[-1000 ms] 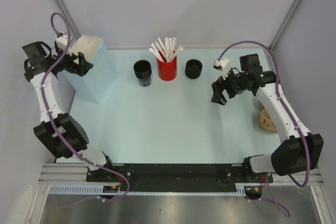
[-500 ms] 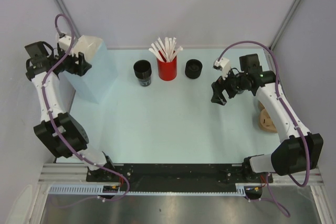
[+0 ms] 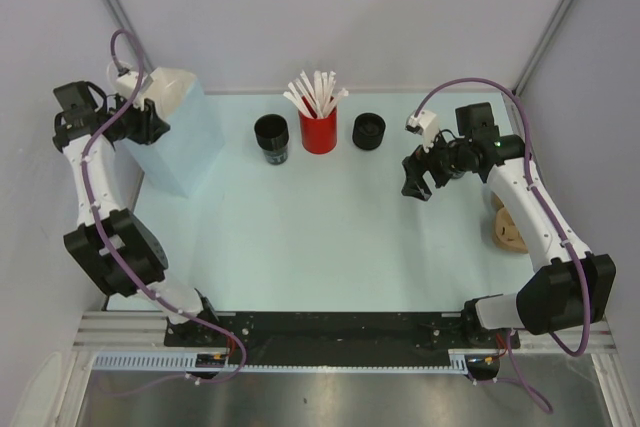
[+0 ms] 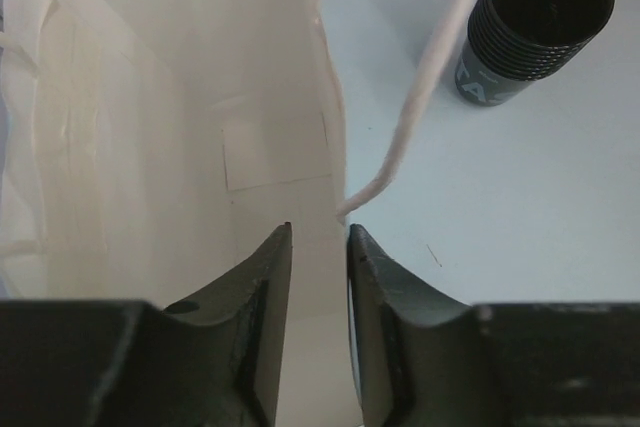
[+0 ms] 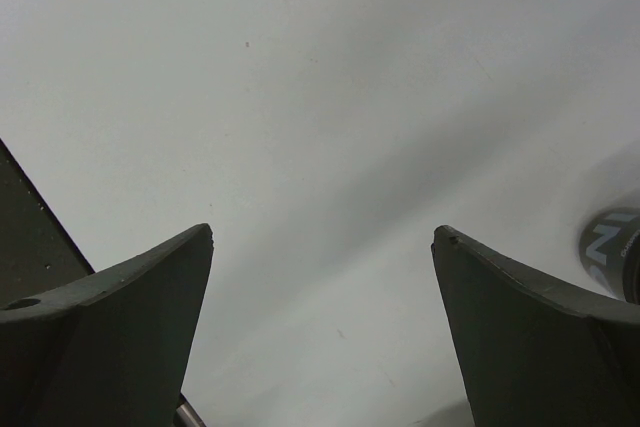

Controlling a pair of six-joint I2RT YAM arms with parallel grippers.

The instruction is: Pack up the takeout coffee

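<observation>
Now | left end effector ajar astride bag (paper between) | takeout coffee apart, rightward

Bright diffuse light; faint soft shadows; wrist-view fingers dark, slightly blurred.

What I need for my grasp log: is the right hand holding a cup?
No, the right wrist view shows the right hand wide open, with only the table visible between its fingers.
</observation>
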